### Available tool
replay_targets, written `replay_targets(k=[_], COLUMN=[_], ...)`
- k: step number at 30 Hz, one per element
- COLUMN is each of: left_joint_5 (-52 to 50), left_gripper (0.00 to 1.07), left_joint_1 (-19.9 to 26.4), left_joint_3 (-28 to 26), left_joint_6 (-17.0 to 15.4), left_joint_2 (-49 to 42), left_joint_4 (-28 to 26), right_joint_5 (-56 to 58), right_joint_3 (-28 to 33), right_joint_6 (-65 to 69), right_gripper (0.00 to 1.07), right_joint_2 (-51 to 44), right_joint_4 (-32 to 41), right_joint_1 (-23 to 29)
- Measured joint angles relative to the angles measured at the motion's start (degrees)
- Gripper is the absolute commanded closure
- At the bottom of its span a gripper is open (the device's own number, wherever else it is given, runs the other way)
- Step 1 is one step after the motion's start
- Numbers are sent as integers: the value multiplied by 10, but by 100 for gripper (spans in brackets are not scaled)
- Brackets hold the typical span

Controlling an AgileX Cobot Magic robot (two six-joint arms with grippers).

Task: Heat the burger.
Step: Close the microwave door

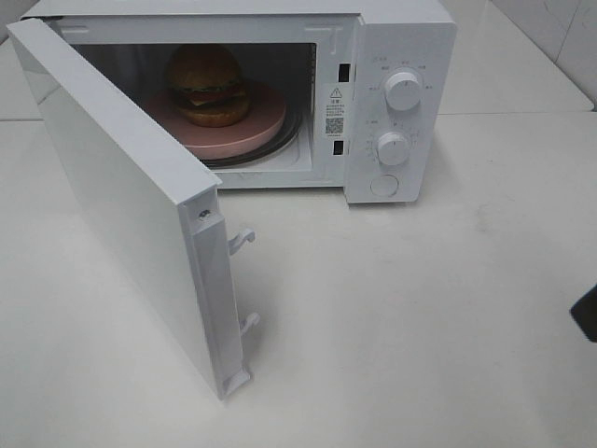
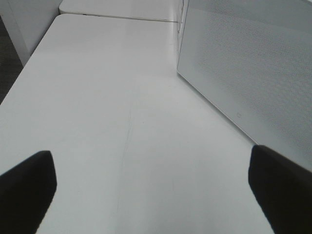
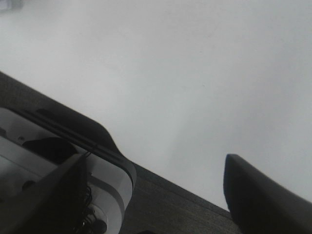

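Note:
The burger (image 1: 207, 84), with a golden-brown bun, lettuce and a dark patty, sits on a pink round plate (image 1: 252, 133) inside the white microwave (image 1: 401, 42). The microwave door (image 1: 121, 196) stands wide open, swung out toward the front left. My left gripper (image 2: 153, 195) is open over bare table, with its dark fingertips (image 2: 27, 190) far apart and the door's white panel (image 2: 243, 73) beside it. My right gripper (image 3: 156, 168) is also open and holds nothing; it hovers at the table's edge. Only a dark sliver of it (image 1: 588, 313) shows in the high view.
Two white knobs (image 1: 403, 90) and a round button (image 1: 383, 185) sit on the microwave's right panel. Two latch hooks (image 1: 241, 241) stick out of the door's edge. White table (image 1: 420, 327) stretches in front. A grey-and-black unit (image 3: 58, 170) lies below the table edge.

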Motion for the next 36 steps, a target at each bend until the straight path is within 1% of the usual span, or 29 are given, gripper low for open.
replay_targets(k=[1,2,3,4,5,6,7,8,10,11,13,14,16,19,20,21,23,26,29,36], left_joint_5=[0,0,0,0,0,0,0,0,0,0,0,0,0,0,0,0,0,0,0,0], left_gripper=[7,7,7,7,7,7,7,7,7,7,7,7,7,7,7,7,7,7,7,7], left_joint_1=[0,0,0,0,0,0,0,0,0,0,0,0,0,0,0,0,0,0,0,0], left_joint_3=[0,0,0,0,0,0,0,0,0,0,0,0,0,0,0,0,0,0,0,0], left_joint_6=[0,0,0,0,0,0,0,0,0,0,0,0,0,0,0,0,0,0,0,0], left_joint_2=[0,0,0,0,0,0,0,0,0,0,0,0,0,0,0,0,0,0,0,0], left_joint_4=[0,0,0,0,0,0,0,0,0,0,0,0,0,0,0,0,0,0,0,0], right_joint_5=[0,1,1,1,1,1,0,0,0,0,-7,-7,-25,-27,-28,-28,-25,-23,-32,-34], right_joint_3=[0,14,14,25,31,31,41,41,56,56,69,69,89,95,108,108,127,132,146,148], right_joint_6=[0,0,0,0,0,0,0,0,0,0,0,0,1,2,7,7,15,15,15,15], right_gripper=[32,32,32,32,32,32,32,32,32,32,32,32,32,32,32,32,32,32,32,32], right_joint_2=[0,-29,-29,-62,-81,-81,-121,-121,-179,-179,-237,-237,-310,-327,-354,-354,-409,-423,-483,-516], right_joint_4=[0,0,0,0,0,0,0,0,0,0,0,0,0,0,0,0,0,0,1,1], right_joint_1=[0,-32,-32,-60,-73,-73,-97,-97,-128,-128,-157,-157,-182,-186,-189,-189,-190,-190,-192,-192])
